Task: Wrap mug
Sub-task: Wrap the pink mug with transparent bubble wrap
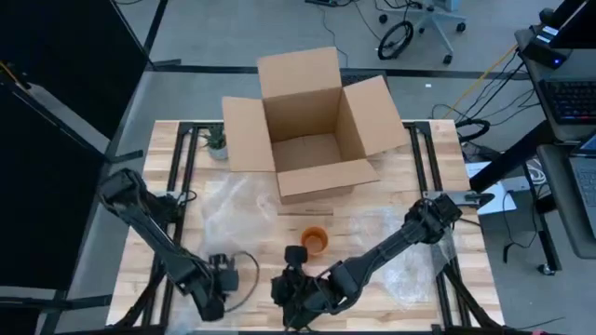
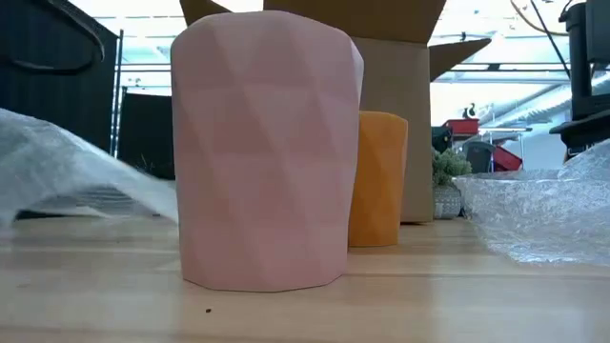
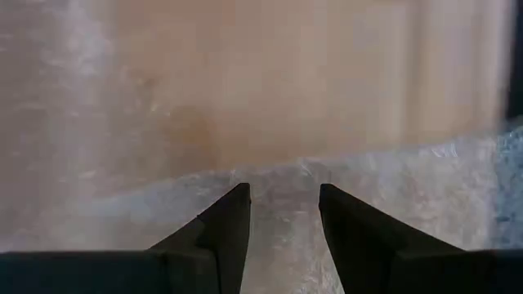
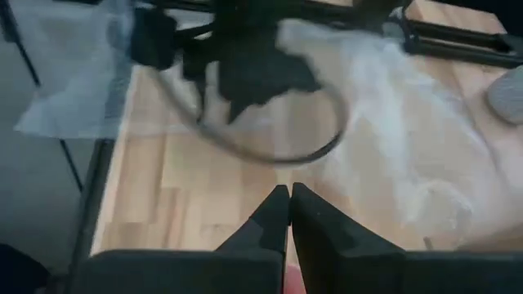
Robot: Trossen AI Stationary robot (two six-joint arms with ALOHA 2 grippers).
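Orange cylindrical mug [image 1: 315, 240] stands mid-worktop near the clear bubble wrap sheet [image 1: 233, 209], awaiting wrapping, while the left pincer [image 3: 283, 204] hovers spread over wrap and the right pincer [image 4: 289, 196] sits pressed together.

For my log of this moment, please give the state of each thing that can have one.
cardboard box: open, flaps spread
orange mug: upright on the table, unwrapped
pink cup: upright, unwrapped
bubble wrap: lying loose on the table
left gripper: open, over the bubble wrap
right gripper: shut, holding nothing visible
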